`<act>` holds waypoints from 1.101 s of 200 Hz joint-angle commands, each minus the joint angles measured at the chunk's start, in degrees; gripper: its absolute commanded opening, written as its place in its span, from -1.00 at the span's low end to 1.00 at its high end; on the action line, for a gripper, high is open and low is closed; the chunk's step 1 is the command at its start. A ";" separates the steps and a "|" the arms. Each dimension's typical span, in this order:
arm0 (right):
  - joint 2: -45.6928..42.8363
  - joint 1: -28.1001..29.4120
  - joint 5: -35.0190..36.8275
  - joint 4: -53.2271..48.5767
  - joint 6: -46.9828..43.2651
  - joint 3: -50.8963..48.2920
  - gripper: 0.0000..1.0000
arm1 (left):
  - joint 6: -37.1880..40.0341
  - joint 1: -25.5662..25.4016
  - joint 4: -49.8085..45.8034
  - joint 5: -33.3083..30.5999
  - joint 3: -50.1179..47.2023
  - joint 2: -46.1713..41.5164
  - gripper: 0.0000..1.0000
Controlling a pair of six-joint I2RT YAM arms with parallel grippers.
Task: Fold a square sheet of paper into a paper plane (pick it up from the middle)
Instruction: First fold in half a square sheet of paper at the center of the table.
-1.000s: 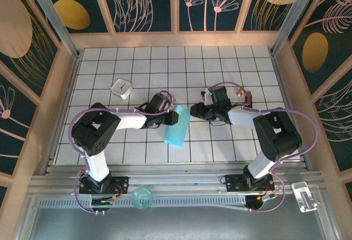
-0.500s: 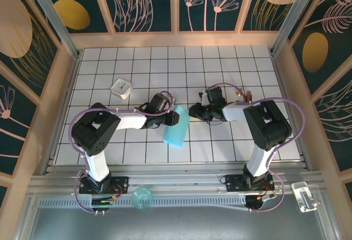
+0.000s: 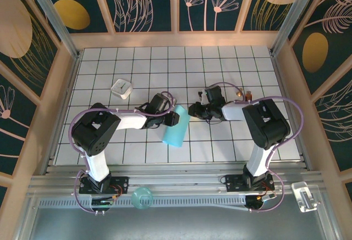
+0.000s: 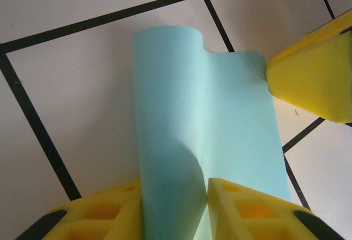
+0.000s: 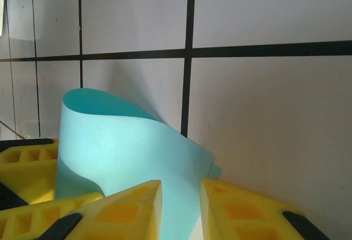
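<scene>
The light-blue square sheet of paper [image 3: 175, 130] is curled into a loose fold and resting on the tiled table. My left gripper [image 3: 174, 117] is shut on the sheet [image 4: 209, 113], with the rounded fold bulging between its yellow jaws [image 4: 173, 190]. From the right, my right gripper [image 3: 193, 109] reaches the sheet's upper edge. In the right wrist view its jaws [image 5: 180, 190] stand a little apart with the edge of the sheet [image 5: 126, 146] between them, not pinched. One right finger [image 4: 313, 80] touches the sheet's corner. The left fingers [image 5: 27, 168] show behind the paper.
A small white square block [image 3: 121, 88] sits on the table at the back left. A teal cup [image 3: 141, 197] and a clear plastic piece [image 3: 304, 195] rest on the front rail. Wooden walls [image 3: 63, 86] close in both sides and the back.
My right gripper has moved slightly left, up to the sheet's edge, and its arm has swung in. The sheet has curled and tilted a bit more. The left arm has stayed in place.
</scene>
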 commanded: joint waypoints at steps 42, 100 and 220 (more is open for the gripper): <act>2.37 0.15 1.45 0.58 -0.43 0.85 -0.50 | 1.43 0.34 -7.47 -4.57 -2.02 3.49 -0.35; 2.96 0.24 1.05 0.76 -0.48 1.03 -0.50 | 1.43 0.38 -7.21 -3.97 -1.95 3.85 -0.43; 4.58 0.19 1.29 -0.38 -1.74 2.08 -0.52 | 0.91 0.35 -9.05 -2.48 -1.22 2.83 -0.28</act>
